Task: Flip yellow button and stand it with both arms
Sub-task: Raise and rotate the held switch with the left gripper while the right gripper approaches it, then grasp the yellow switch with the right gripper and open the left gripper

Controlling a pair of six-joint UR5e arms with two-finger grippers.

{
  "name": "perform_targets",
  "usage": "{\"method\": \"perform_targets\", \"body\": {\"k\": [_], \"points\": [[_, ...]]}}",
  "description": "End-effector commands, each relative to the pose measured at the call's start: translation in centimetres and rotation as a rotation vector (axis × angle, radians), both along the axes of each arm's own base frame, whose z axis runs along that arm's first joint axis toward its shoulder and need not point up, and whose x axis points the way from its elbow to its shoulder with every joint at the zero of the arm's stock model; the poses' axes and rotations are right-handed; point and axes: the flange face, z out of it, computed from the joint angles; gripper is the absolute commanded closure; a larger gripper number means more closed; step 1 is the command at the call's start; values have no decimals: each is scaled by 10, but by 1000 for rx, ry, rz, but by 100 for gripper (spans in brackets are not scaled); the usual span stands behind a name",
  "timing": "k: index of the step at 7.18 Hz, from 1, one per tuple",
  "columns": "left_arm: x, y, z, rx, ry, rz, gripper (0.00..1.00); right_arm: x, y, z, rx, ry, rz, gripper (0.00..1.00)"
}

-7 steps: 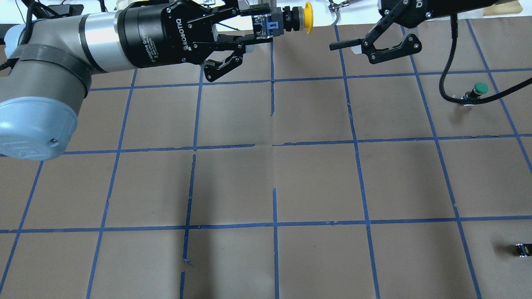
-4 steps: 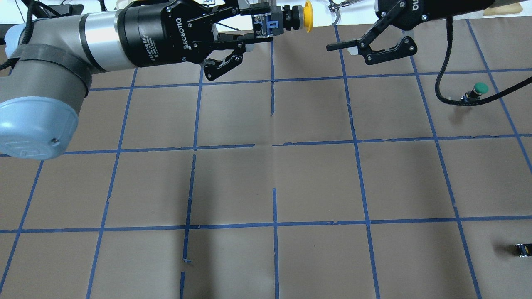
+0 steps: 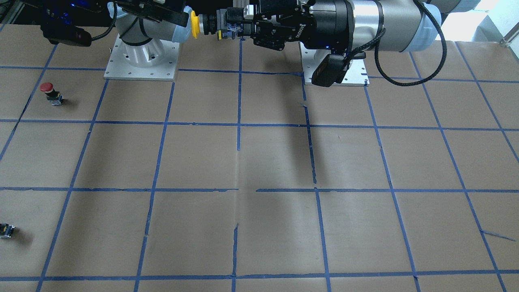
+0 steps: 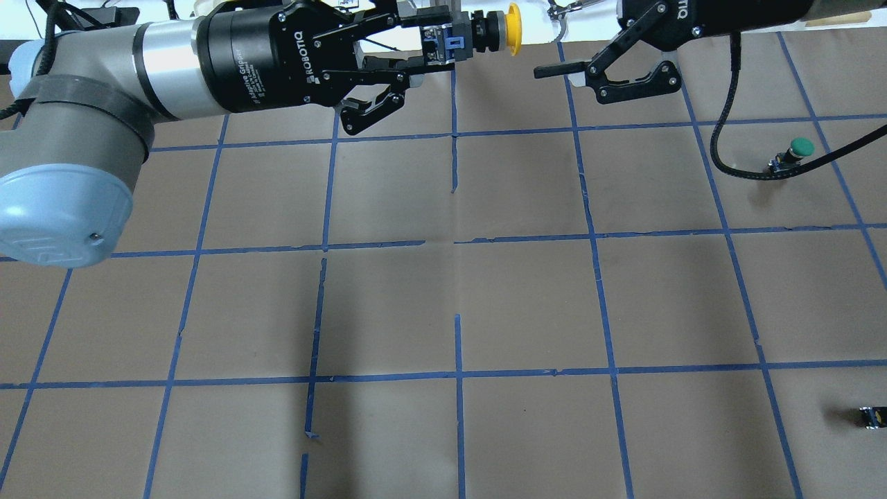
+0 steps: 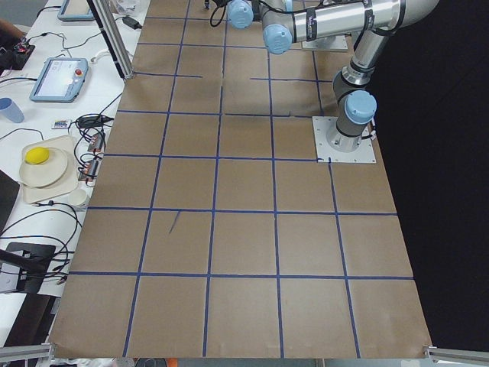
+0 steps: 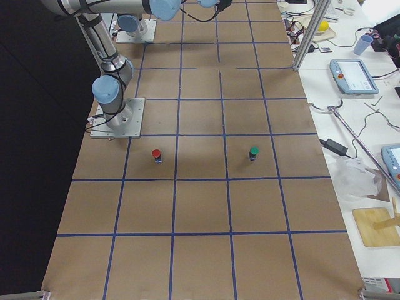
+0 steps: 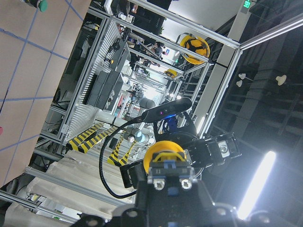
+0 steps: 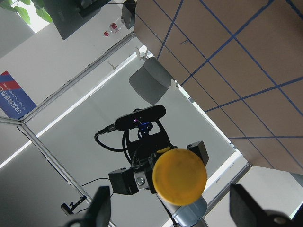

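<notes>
My left gripper (image 4: 443,47) is shut on the grey-black base of the yellow button (image 4: 511,28) and holds it level, high above the table, cap pointing at my right gripper. In the front view the yellow button (image 3: 194,25) sticks out of the left gripper (image 3: 232,25). My right gripper (image 4: 558,75) is open and empty, just to the right of the cap and not touching it. In the right wrist view the yellow cap (image 8: 179,177) faces the camera between the spread fingers (image 8: 100,206). The left wrist view shows the button (image 7: 165,153) from behind.
A green-capped button (image 4: 800,147) stands at the table's right under the right arm's cable. A red-capped button (image 3: 47,87) stands near the right arm's base plate (image 3: 142,61). In the top view only its dark base shows, at the right edge. Blue tape lines grid the brown table.
My right gripper has moved left towards the yellow cap, still open. My left gripper and the button have stayed almost in place.
</notes>
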Motion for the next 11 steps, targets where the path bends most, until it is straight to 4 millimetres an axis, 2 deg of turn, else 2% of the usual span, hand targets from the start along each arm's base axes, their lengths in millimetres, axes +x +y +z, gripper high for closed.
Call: {"method": "perform_targets", "body": {"k": [1,3,5,6,7,8,9,10,11], "points": [[0,0,-1,3,1,0,78,0,0,-16,26,-4,2,11],[0,-1,0,3,1,0,78,8,1,-22,18,-5,16,11],[0,0,1,1,4,0,78,24,5,-17,-7,-4,49,19],[0,-1,0,2,6,0,78,26,4,-17,-24,-2,53,39],[0,0,1,2,6,0,78,26,4,-17,-27,-1,54,69],[0,-1,0,4,6,0,78,26,4,-14,-37,1,54,79],[0,-1,0,4,6,0,78,26,4,-13,-39,1,54,81],[0,-1,0,13,0,0,65,26,4,-12,-39,2,54,81],[0,-1,0,29,-5,-1,29,26,4,-11,-41,0,52,81]]}}
